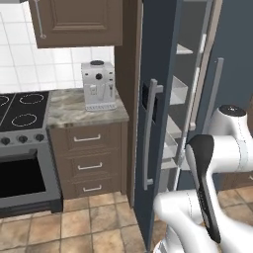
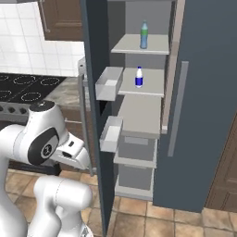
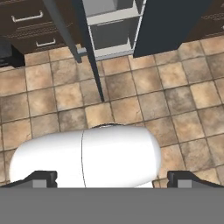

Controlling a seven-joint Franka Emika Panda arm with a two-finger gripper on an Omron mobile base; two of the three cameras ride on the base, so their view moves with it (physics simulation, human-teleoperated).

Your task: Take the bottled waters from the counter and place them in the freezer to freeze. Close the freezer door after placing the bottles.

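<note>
Two bottled waters sit inside the freezer [image 2: 139, 115], both upright: taller slim blue-green bottle [image 2: 144, 34] with teal cap on the top shelf, toward its right half; shorter white bottle [image 2: 139, 77] with dark-blue label one shelf below, near the middle, well apart from the first. Freezer interior pale grey, with flat shelves above and two drawer-like compartments at the bottom; their contents cannot be seen. Freezer door [image 1: 153, 148] stands open, slate-blue, small black dispenser panel and long silver handle [image 1: 148, 136] on its outer face. Two pale grey door bins [image 2: 109, 83] on its inner face; upper one looks bare inside, lower one cannot be judged. Counter [image 1: 69, 111] of mottled grey-brown stone, left of the freezer, carries a white coffee machine [image 1: 98, 85]; black stovetop [image 1: 22, 111] beside it. Gripper [image 3: 112, 179] points down over the brown tiled floor [image 3: 131, 109], fingertips [image 3: 43, 178] spread wide at opposite sides of the hand view, holding and touching nothing.
</note>
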